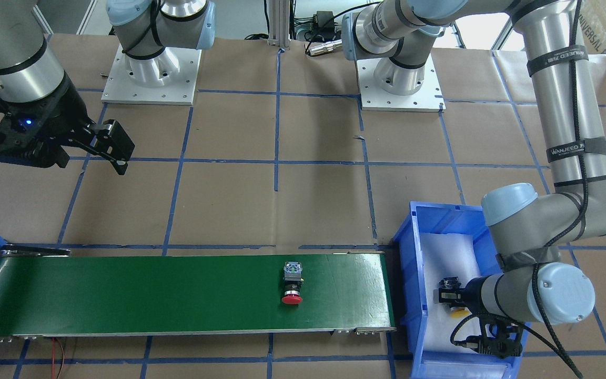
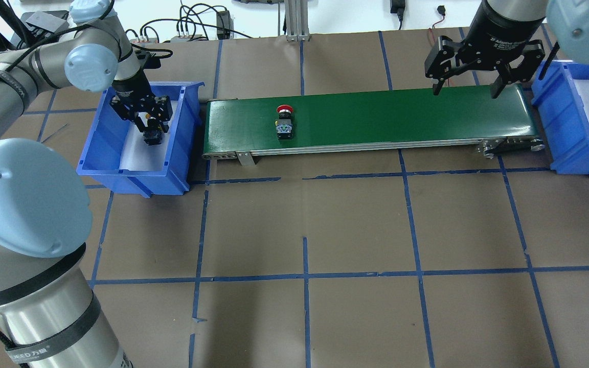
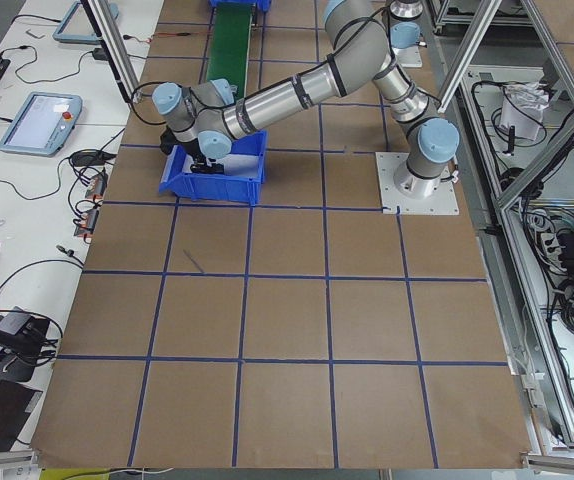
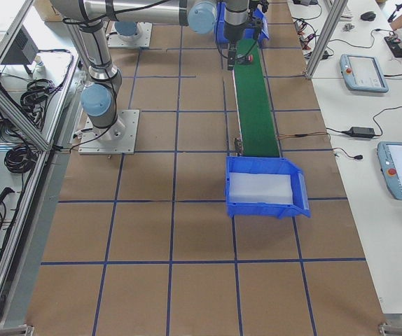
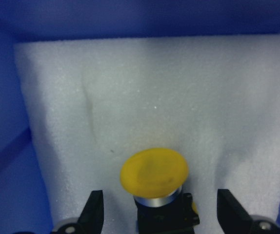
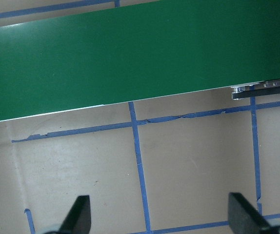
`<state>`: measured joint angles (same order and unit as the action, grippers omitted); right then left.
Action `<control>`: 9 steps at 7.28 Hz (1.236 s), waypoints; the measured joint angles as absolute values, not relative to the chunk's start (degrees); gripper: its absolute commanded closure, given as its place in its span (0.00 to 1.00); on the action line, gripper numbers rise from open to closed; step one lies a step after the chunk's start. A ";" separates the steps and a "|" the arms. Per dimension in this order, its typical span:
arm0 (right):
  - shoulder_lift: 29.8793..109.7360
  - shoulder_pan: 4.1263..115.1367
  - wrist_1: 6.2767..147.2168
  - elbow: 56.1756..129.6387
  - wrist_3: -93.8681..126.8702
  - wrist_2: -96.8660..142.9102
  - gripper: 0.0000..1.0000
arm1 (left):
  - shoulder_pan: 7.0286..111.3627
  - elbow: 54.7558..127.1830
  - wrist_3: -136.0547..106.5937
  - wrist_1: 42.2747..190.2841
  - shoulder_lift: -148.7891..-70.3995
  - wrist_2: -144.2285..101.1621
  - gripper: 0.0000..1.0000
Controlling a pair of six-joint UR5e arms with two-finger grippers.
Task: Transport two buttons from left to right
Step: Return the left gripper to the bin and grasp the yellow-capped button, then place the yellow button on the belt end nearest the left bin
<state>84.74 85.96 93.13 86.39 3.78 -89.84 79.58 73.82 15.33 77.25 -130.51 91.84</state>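
**Pick of the second button: fingers set, not yet closed**

Closest in, on my left wrist view, the left gripper [image 5: 160,210] sits low inside the bin with its jaws spread wide. One black finger [image 5: 95,210] stands on each side of the yellow mushroom-capped push-button switch [image 5: 153,171], with a clear gap on both sides, so it has hold of nothing. The switch rests on the white foam liner [image 5: 154,87] of the left blue plastic bin [image 2: 136,174]. I can't tell for sure whether it stands or leans.

I judge this as the grasp step for the second button. The next move calls for the jaws to close squarely on the black body below the silver collar, not on the rounded cap. Then comes a straight lift high enough to clear the bin wall before it swings over to the belt.

Further out, the red mushroom-capped push-button switch [image 2: 285,124] lies on its side on the long green conveyor belt [image 2: 402,110], nearer the belt's left end.

Farthest along, the right gripper [image 2: 465,92] hangs above the belt's right end, its jaws wide apart and nothing between them. The right blue plastic bin [image 2: 575,148] is just beyond.

My count is two buttons, one yellow in the left bin and one red on the belt. There are also two blue bins, one belt and two grippers, both spread open.
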 measured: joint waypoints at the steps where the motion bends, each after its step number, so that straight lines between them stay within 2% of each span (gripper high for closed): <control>1: 84.93 85.58 93.04 86.38 3.78 -89.78 0.00 | 79.66 73.53 15.08 77.28 -129.95 91.83 0.81; 4: 84.07 85.20 93.37 86.12 3.97 -89.61 0.00 | 80.58 71.27 14.34 82.67 -122.33 91.54 0.80; 6: 81.91 85.01 93.73 85.15 3.95 -89.04 0.00 | 85.01 70.69 9.81 85.39 -118.58 90.33 0.80; 9: 76.93 84.97 97.44 83.94 3.48 -89.06 0.00 | 95.32 70.55 1.04 80.44 -122.88 90.47 0.81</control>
